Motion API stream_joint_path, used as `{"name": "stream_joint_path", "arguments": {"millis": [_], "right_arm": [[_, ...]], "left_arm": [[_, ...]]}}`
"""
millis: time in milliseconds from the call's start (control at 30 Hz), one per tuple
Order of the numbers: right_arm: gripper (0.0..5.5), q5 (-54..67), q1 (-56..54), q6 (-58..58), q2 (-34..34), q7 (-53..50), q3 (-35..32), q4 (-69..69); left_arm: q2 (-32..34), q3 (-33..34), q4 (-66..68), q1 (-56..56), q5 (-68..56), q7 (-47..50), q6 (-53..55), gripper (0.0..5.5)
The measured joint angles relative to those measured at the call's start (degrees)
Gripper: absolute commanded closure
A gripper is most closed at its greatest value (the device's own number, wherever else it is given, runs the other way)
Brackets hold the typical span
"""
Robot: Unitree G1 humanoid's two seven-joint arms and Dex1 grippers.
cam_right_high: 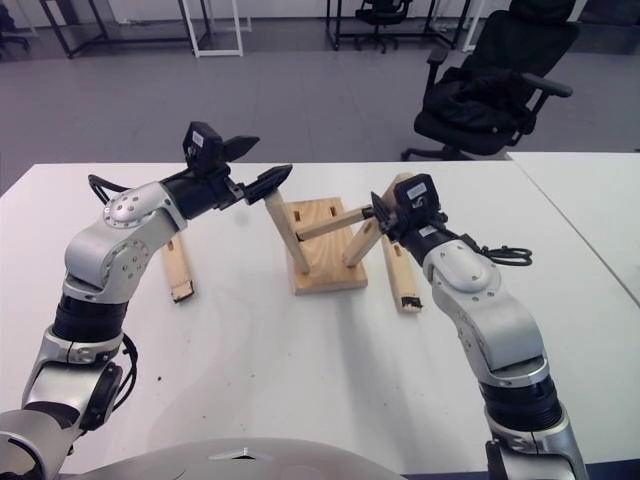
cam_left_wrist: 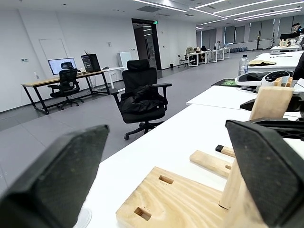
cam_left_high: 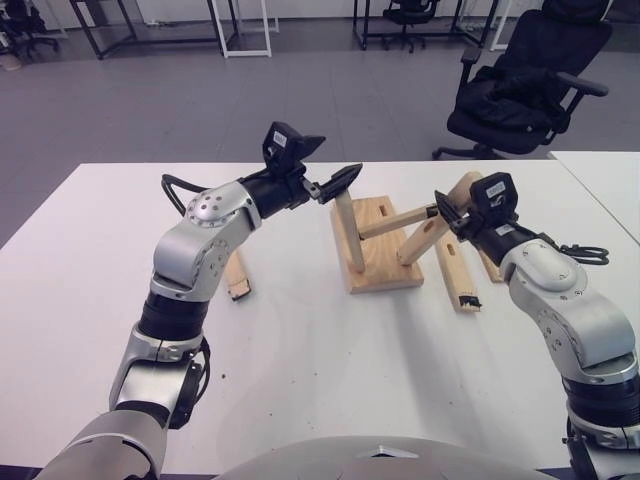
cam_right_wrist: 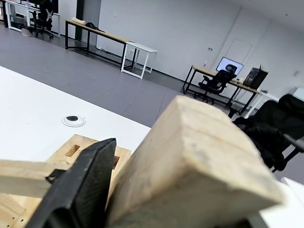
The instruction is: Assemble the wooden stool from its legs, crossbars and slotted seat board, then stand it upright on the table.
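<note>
The slotted seat board point(cam_left_high: 378, 268) lies flat at the table's middle. One leg point(cam_left_high: 348, 233) stands in it, nearly upright. A crossbar point(cam_left_high: 392, 223) sticks out from that leg towards a second, tilted leg point(cam_left_high: 424, 232). My right gripper point(cam_left_high: 449, 212) holds the tilted leg's upper part; in the right wrist view that leg point(cam_right_wrist: 199, 161) sits against a black finger point(cam_right_wrist: 80, 190). My left gripper point(cam_left_high: 328, 163) hangs open just above the upright leg's top, its fingers point(cam_left_wrist: 52, 180) spread wide over the seat board point(cam_left_wrist: 161, 204).
A loose leg point(cam_left_high: 458, 272) lies right of the seat board and another wooden piece point(cam_left_high: 237, 275) lies under my left arm. A black office chair point(cam_left_high: 530, 80) stands beyond the table's far edge. A second white table point(cam_left_high: 610, 180) is on the right.
</note>
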Motion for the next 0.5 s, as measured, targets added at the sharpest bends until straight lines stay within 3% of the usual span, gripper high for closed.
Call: {"name": "stream_joint_path", "arguments": {"millis": [200, 500], "right_arm": [[3.23, 0.0, -0.5, 2.1, -0.3, 1.0, -0.3, -1.1], [3.23, 11.2, 1.8, 6.4, 12.3, 2.2, -11.7, 2.3]], "left_arm": [[-0.1, 0.0, 0.7, -0.1, 0.0, 0.0, -0.2, 1.00], [-0.7, -1.9, 5.9, -6.5, 2.2, -2.2, -0.3, 1.00]]}}
